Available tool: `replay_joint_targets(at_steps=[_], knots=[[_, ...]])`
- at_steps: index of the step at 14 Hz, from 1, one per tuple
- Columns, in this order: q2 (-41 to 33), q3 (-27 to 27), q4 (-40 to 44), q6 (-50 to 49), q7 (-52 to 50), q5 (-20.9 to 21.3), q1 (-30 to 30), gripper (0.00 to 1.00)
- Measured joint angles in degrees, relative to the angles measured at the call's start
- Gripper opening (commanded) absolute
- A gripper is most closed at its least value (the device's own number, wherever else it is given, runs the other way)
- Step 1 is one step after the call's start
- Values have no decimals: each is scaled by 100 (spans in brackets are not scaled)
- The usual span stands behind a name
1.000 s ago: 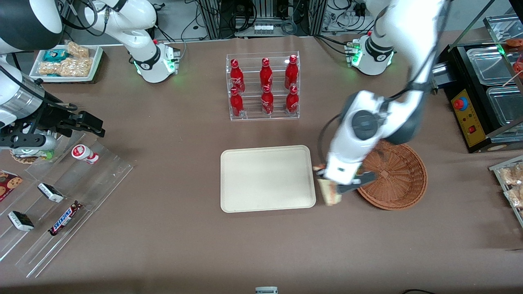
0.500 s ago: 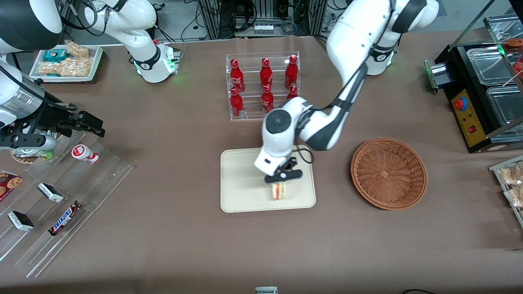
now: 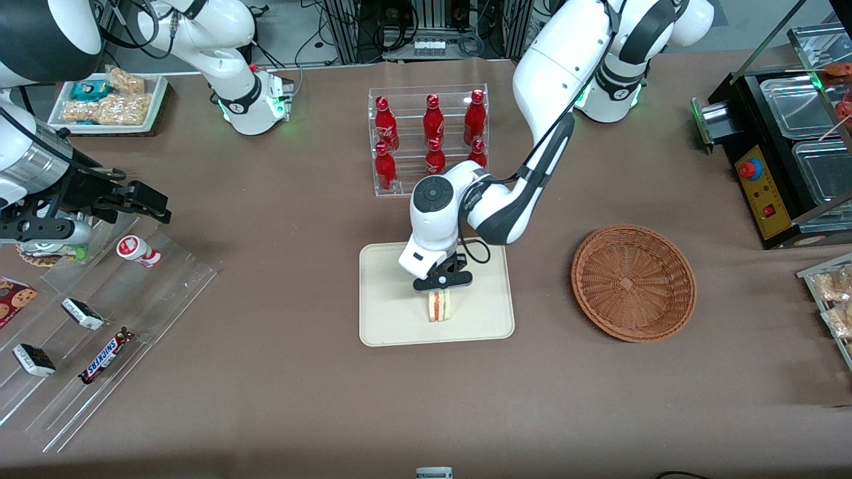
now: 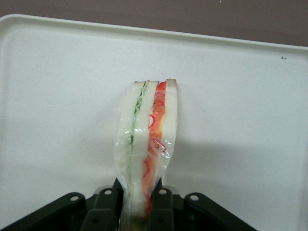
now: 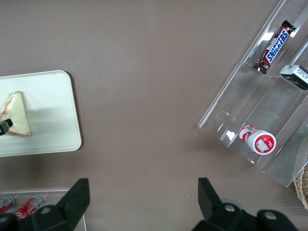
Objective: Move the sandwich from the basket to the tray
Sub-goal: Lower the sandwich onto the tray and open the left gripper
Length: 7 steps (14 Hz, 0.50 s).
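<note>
The sandwich (image 3: 438, 305), a pale wrapped wedge with red and green filling stripes, stands on edge on the cream tray (image 3: 386, 313), in the half nearer the front camera. My gripper (image 3: 442, 291) is shut on the sandwich (image 4: 147, 144), one black finger (image 4: 107, 211) pressed on each bread face. The same wedge (image 5: 14, 115) shows on the tray (image 5: 53, 120) in the right wrist view. The round wicker basket (image 3: 634, 282) sits beside the tray, toward the working arm's end, with nothing in it.
A clear rack of red cola bottles (image 3: 429, 136) stands farther from the front camera than the tray. Acrylic stepped racks with a Snickers bar (image 3: 105, 356) and small packs lie toward the parked arm's end. A black appliance (image 3: 782, 153) and snack trays lie toward the working arm's end.
My gripper carried the sandwich from beside the basket over the tray, then shifted a little further toward the tray's middle and lowered. The basket is left empty.
</note>
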Motion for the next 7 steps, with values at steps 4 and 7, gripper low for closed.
replay_joint_targets(at_steps=[4, 7], knots=[[-168, 35, 236, -84, -82, 0, 6, 100], [-823, 94, 374, -974, 5, 1, 165, 100]])
